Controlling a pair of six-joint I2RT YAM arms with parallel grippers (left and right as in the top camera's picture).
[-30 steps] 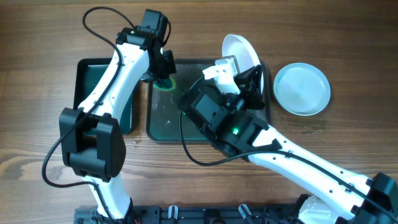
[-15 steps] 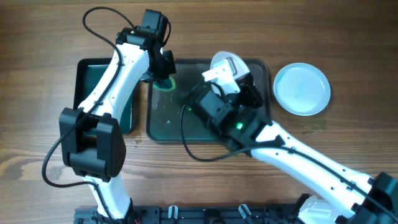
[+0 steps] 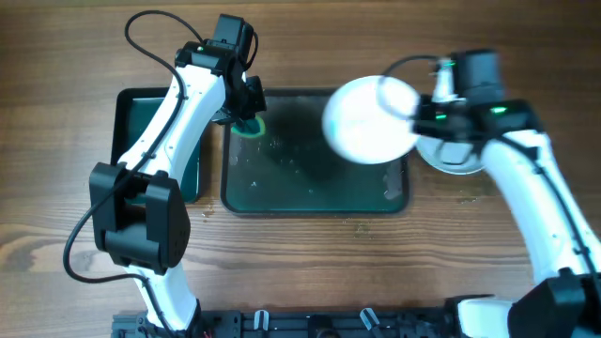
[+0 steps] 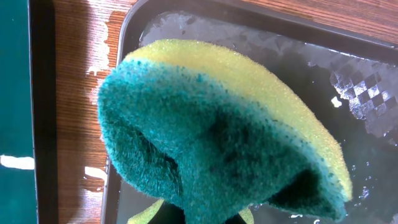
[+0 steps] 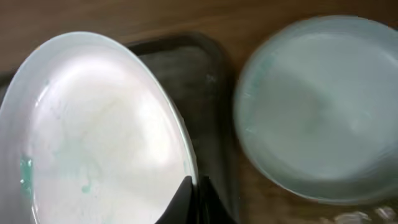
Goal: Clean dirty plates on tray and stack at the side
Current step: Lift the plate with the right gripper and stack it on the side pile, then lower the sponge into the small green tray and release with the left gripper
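My right gripper (image 5: 198, 186) is shut on the rim of a white plate (image 3: 371, 120), held up over the right part of the large dark tray (image 3: 282, 199). In the right wrist view the plate (image 5: 99, 130) shows faint teal smears near its left edge. My left gripper, hidden behind what it holds, is shut on a green and yellow sponge (image 4: 217, 130) at the tray's far left corner (image 3: 246, 124). A second white plate (image 3: 460, 155) lies on the table right of the tray, also in the right wrist view (image 5: 317, 106).
A smaller dark green tray (image 3: 131, 122) lies left of the large tray, under my left arm. The large tray floor (image 4: 367, 93) is wet with droplets. Bare wooden table surrounds the trays.
My right arm swung from over the tray's middle to the right side, lowering and turning the plate from edge-on to face-up above the tray's right part. My left arm and sponge stayed still.
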